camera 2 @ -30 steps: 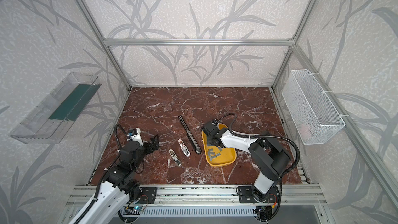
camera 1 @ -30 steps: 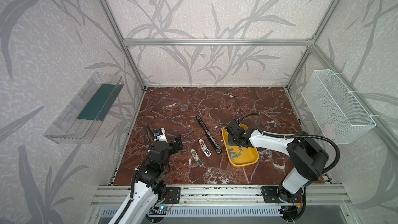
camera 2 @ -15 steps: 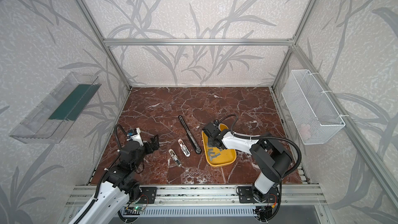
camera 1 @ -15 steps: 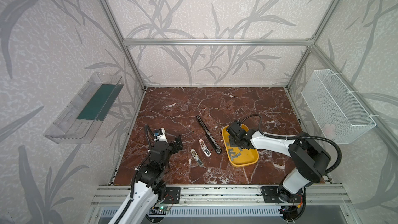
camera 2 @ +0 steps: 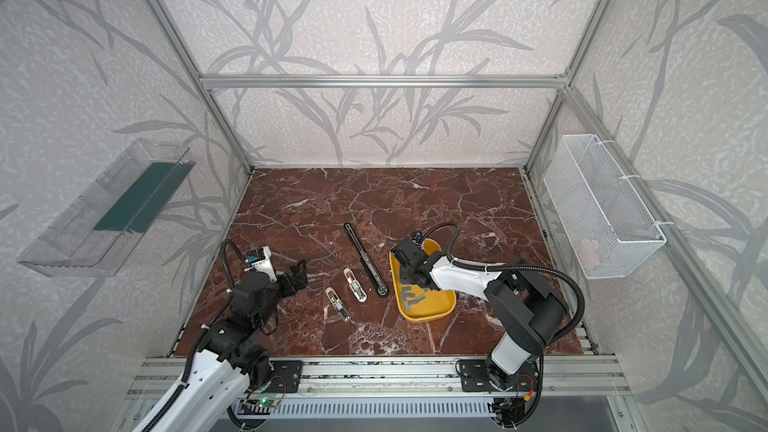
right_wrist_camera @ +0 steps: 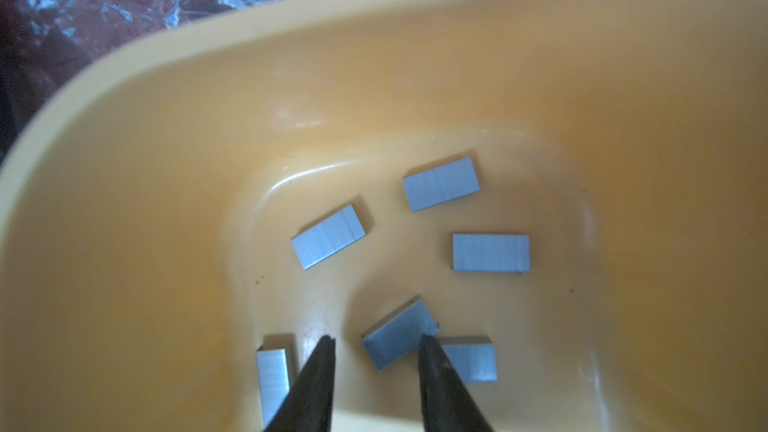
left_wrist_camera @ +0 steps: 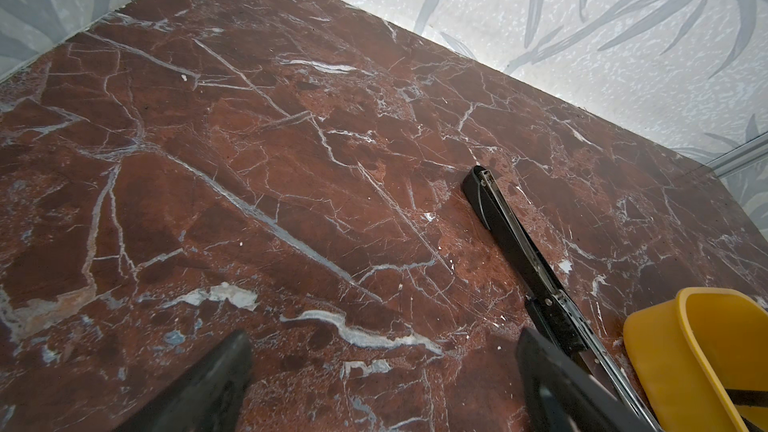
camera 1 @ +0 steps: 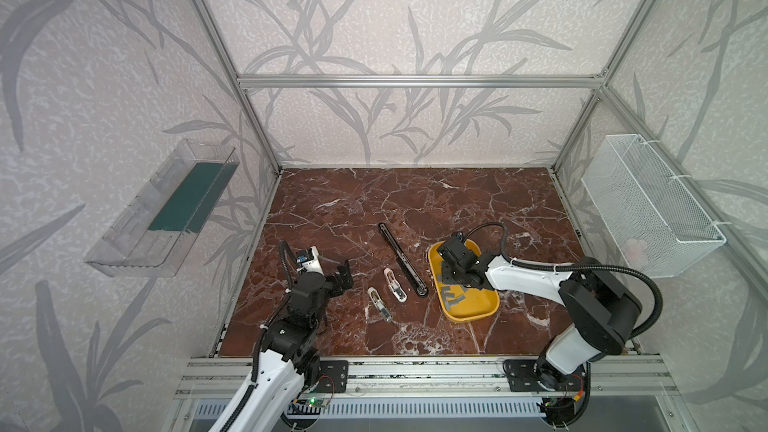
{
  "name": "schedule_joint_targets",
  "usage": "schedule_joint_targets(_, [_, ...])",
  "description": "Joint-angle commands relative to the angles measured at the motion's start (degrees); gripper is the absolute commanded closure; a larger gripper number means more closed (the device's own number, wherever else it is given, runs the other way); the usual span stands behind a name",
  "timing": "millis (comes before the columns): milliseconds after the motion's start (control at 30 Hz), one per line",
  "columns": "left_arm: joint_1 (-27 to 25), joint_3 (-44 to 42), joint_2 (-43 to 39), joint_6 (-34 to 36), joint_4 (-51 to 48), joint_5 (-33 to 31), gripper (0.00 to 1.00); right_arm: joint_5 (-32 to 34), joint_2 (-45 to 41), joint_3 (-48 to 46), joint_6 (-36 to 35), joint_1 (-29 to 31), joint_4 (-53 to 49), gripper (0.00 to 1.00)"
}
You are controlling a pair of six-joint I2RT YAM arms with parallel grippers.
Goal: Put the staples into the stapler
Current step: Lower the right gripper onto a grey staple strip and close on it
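Left jaws spread wide over bare tabletop [camera 1: 415,201] near the left edge, unmoved, two small staplers [camera 1: 379,304] [camera 1: 394,283], long stapler [camera 1: 402,258], then tray [camera 1: 484,305] holding the staples [camera 1: 454,300], right jaws inside, slightly apart, one tip touching a strip [right_wrist_camera: 395,334], open room behind.

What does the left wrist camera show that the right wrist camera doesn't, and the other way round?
Only the left wrist view: the long black stapler lying opened flat, and the left hand, open and empty. Only the right wrist view: six strips of staples inside the tray, with the right hand open astride one. Both: the yellow tray and the marble table.
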Motion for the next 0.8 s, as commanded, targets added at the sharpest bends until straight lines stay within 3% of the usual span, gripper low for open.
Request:
schedule_joint_targets(0, [0.2, -0.6, -0.4, -0.5, 0.8, -1.1, 0.01, 1.2, -2.7, -0.2, -0.2, 0.3, -1.4, 0.61])
schedule_joint_targets(333, [0.2, -0.6, -0.4, -0.4, 0.8, -1.1, 0.01, 3.9, -1.9, 1.2, -1.4, -0.6, -1.8, 0.58])
schedule_joint_targets(500, [0.2, -0.6, -0.4, -0.5, 0.8, -1.1, 0.01, 3.5, -0.3, 1.2, -1.4, -0.8, -1.3, 0.52])
schedule_joint_targets(767, [0.2, -0.6, -0.4, -0.5, 0.8, -1.1, 0.01, 1.0, 2.8, 3.2, -2.4, -0.9, -1.0, 0.51])
